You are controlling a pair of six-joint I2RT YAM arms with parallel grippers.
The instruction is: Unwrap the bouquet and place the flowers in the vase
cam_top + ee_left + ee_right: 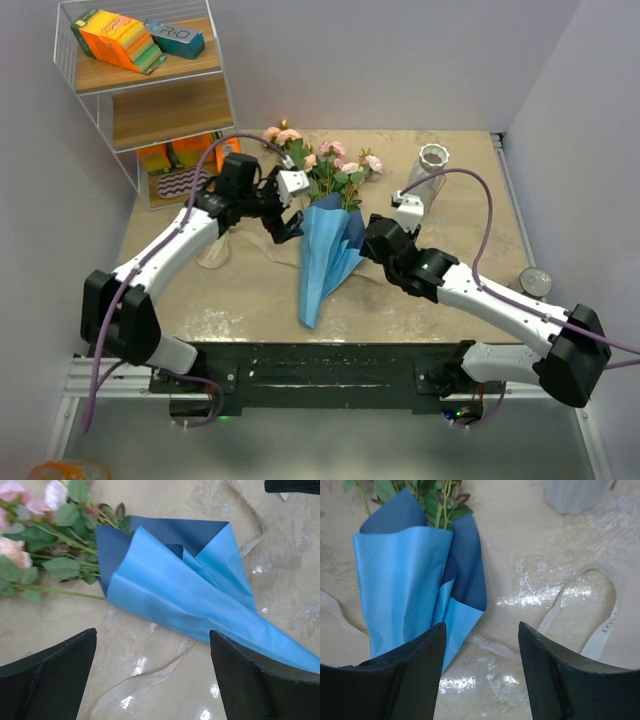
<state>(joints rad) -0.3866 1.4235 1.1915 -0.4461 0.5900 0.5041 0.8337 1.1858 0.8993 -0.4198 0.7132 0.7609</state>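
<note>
Claws (152,635) (481,627) open, empty, flanking bouquet (330,250)

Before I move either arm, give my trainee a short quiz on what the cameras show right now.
1. True or false: the cream ribbon is tied round the blue paper.
2. What does the left tool hold? A the paper; B the ribbon; C nothing.
3. Short answer: are any roses in the white vase?

Key
1. False. The ribbon lies loose on the table.
2. C. Its jaws stand wide apart above the table, with nothing gripped.
3. No. The roses' stems are inside the paper, which lies flat on the table.
</note>
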